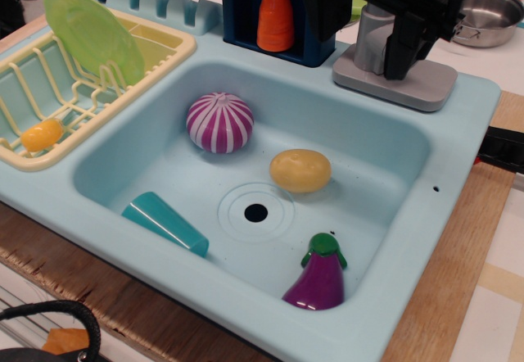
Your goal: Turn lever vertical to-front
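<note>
Covering lever: black claw [401,47].

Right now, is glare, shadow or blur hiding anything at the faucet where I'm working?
In the observation.image view, focus is sharp; soft highlights sit on the eggplant and steel pot, nothing washed out. The black gripper reads as a dark mass over the faucet pipe, hiding the lever and its own jaws.

Glossy plastic eggplant [315,284], matt plastic sink [385,157], shiny metal pot [487,18], wood board [458,255]

Toy kitchen setup: plastic sink [393,255], dish rack [24,161], play vegetables, wooden board [458,272].
</note>
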